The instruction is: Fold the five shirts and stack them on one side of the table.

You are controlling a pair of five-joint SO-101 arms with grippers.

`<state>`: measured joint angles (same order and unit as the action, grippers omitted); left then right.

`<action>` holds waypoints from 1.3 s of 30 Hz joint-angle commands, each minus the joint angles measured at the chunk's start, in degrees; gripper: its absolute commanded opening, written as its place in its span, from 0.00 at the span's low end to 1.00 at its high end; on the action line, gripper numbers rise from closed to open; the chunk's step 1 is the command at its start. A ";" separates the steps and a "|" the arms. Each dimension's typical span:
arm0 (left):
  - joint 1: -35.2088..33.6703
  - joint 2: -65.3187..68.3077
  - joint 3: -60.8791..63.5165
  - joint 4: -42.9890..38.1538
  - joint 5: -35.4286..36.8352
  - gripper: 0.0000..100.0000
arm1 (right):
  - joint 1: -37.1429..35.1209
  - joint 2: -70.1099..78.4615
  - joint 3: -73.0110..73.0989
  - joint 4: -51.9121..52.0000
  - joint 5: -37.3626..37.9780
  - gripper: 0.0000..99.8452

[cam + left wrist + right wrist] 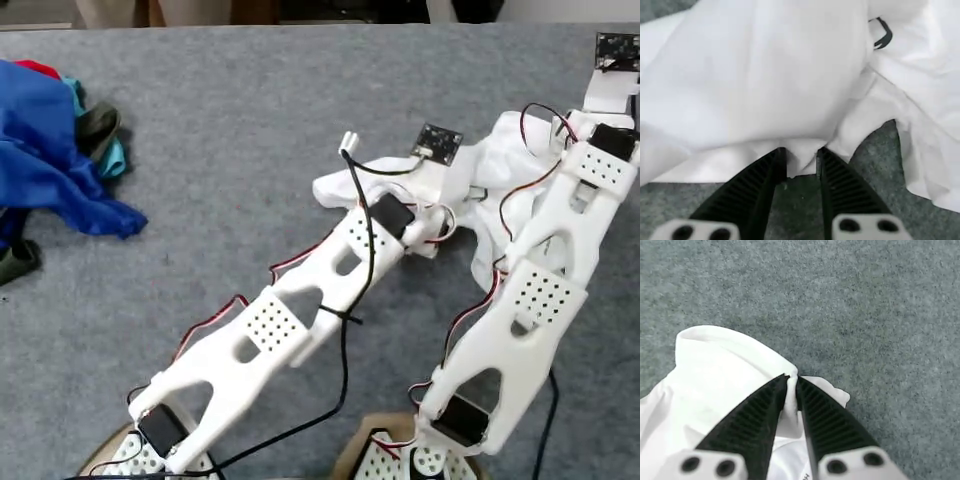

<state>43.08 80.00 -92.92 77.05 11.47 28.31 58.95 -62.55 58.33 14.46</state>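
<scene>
The left pincer [801,157] is part open at the edge of the white shirt [765,75], with no cloth clamped between its tips. The right pincer [791,381] is clenched, nipping a small fold at the shirt's border. This grip looks shallow, so the likeliest failure is cloth sliding out of that pincer as soon as the arms pull apart or lift. The shirt would then fall back crumpled.

The shirt lies bunched right of centre on the bench [250,100], partly under both arms. In that state the right pincer may hold more than one layer, and a fold made from such a grip would come out skewed. A hard pull could also drag the whole shirt across the grey surface instead of spreading it.

The heap of shirts [40,140] sits at the far left, well apart, so it is unlikely to snag.
</scene>
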 commanded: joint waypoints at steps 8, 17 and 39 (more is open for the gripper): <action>-0.70 -1.19 -2.90 -0.97 -0.18 0.02 | 0.31 -0.13 -0.31 -0.62 -0.09 0.00; -4.57 -4.97 -2.90 -0.44 -0.18 0.02 | 0.13 -0.48 -0.84 0.70 -0.09 0.00; -19.08 -36.70 -2.90 11.60 3.16 0.02 | -5.93 -19.21 -32.48 30.42 -0.18 0.00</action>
<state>26.90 52.40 -92.92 87.87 13.58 23.38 50.51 -91.91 87.60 14.46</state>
